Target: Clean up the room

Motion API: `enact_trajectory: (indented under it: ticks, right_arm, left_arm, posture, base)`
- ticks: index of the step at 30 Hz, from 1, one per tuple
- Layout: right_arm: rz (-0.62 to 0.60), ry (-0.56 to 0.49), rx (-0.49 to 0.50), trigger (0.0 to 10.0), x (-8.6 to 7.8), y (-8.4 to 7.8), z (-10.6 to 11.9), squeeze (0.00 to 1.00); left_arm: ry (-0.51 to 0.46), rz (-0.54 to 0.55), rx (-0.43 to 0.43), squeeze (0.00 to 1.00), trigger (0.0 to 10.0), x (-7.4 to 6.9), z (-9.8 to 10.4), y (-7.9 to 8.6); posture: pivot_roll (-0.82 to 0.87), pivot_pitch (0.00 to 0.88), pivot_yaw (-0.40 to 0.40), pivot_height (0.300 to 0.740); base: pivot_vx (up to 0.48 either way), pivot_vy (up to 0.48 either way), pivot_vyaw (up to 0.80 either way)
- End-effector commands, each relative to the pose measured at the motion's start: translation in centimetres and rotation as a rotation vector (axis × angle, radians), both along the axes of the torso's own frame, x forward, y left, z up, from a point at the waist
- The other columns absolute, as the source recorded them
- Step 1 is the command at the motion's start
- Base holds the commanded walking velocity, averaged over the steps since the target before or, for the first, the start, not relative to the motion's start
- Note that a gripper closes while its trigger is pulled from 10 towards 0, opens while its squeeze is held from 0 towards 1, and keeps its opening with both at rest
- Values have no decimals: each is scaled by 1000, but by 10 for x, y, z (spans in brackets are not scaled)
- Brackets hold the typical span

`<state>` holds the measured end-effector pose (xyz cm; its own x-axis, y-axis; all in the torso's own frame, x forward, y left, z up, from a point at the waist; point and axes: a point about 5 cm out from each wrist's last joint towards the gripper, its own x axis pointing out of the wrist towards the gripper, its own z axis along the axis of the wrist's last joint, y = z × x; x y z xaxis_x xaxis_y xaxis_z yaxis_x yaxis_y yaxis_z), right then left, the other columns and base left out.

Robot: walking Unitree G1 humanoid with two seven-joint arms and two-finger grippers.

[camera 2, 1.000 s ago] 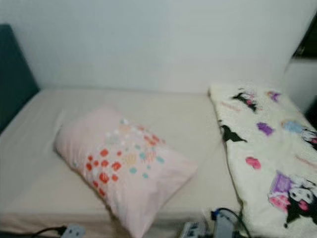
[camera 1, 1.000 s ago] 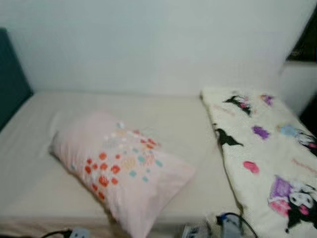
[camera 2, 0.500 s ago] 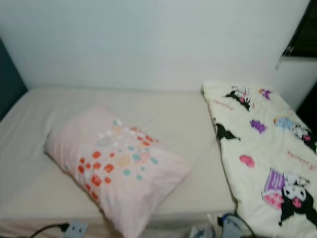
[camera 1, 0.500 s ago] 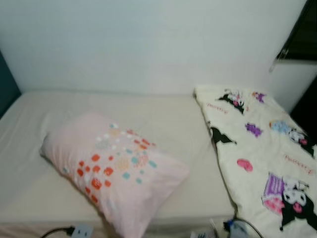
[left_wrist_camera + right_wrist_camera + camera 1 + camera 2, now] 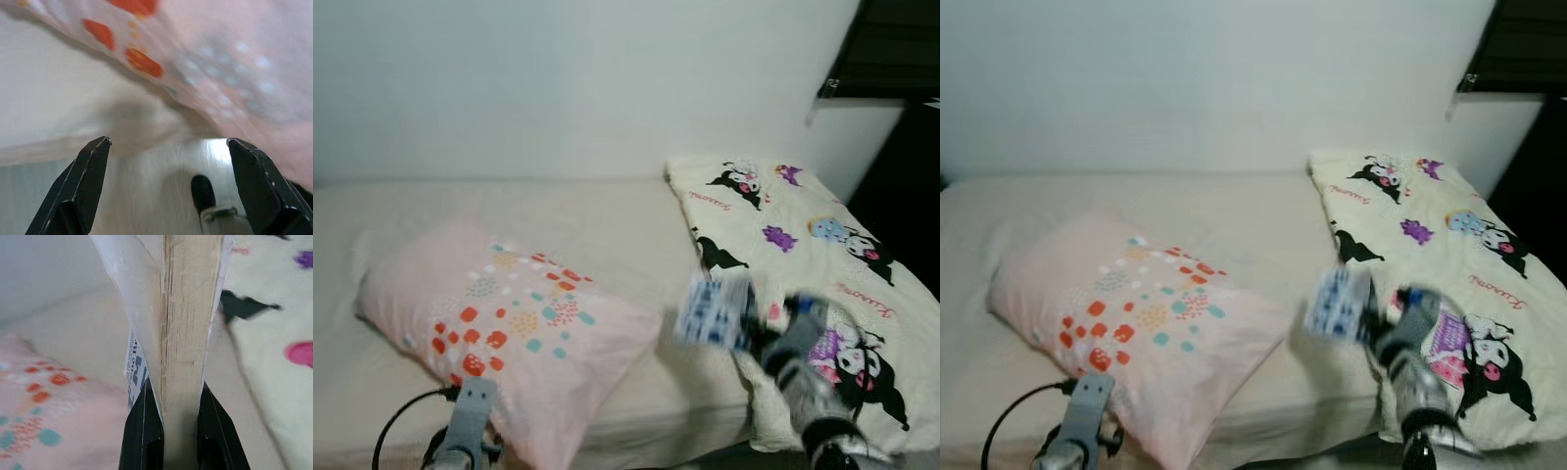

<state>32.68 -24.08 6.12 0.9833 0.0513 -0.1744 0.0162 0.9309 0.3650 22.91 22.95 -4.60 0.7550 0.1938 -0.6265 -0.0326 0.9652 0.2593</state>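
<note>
Before us a beige bed (image 5: 607, 225) meets a white wall. Near left, our left gripper (image 5: 166, 188) hangs spread beside the pink pillow (image 5: 499, 323). To its right, our right gripper (image 5: 172, 428) grasps a book (image 5: 713, 311) beside the cartoon blanket (image 5: 822, 264).

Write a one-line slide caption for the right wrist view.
Right gripper clamps a book page-edges-on above the bed, between pillow and blanket.

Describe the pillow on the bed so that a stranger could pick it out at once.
On the cream bed, left of the cartoon-print blanket, lies the pillow, overhanging the near edge. It alone is pale pink, with red, teal and white spots.
</note>
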Motion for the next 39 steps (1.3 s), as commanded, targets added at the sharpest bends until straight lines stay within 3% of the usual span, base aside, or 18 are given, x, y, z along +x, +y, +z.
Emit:
enact_trajectory:
  ticks: [1,6,17,21,25,35,38,39]
  right_arm:
    - [24,-34,20,10000,2,6,3,0]
    - [83,-97,42,10000,9,21,11,0]
    - [100,-74,63,10000,5,22,4,0]
    - [96,-57,61,10000,3,19,1,0]
    - [81,-5,58,10000,-3,16,-8,0]
    - [80,21,57,10000,-6,17,-14,0]
    - [83,28,51,10000,-7,17,-15,0]
    - [83,28,51,10000,-7,17,-15,0]
  left_arm:
    - [-66,17,4,0,10000,12,10,4]
    - [-236,143,20,0,10000,39,42,26]
    - [-357,219,-47,0,10000,61,66,33]
    - [-355,238,-67,0,10000,61,66,32]
    - [-330,346,-131,0,10000,54,59,37]
    - [-303,404,-131,0,10000,44,53,48]
    - [-277,452,-252,0,10000,39,45,46]
    - [-277,452,-252,0,10000,39,45,46]
  posture:
    - [24,0,-74,740]
    - [37,0,-78,740]
    - [31,0,-72,740]
    - [30,0,-72,740]
    - [32,0,-68,740]
    - [36,0,-67,740]
    - [36,0,-65,740]
    - [36,0,-65,740]
  base:
    - [0,0,0]
    - [114,0,0]
    - [302,0,0]
    - [311,0,0]
    - [78,0,0]
    - [0,0,0]
    - [0,0,0]
    - [0,0,0]
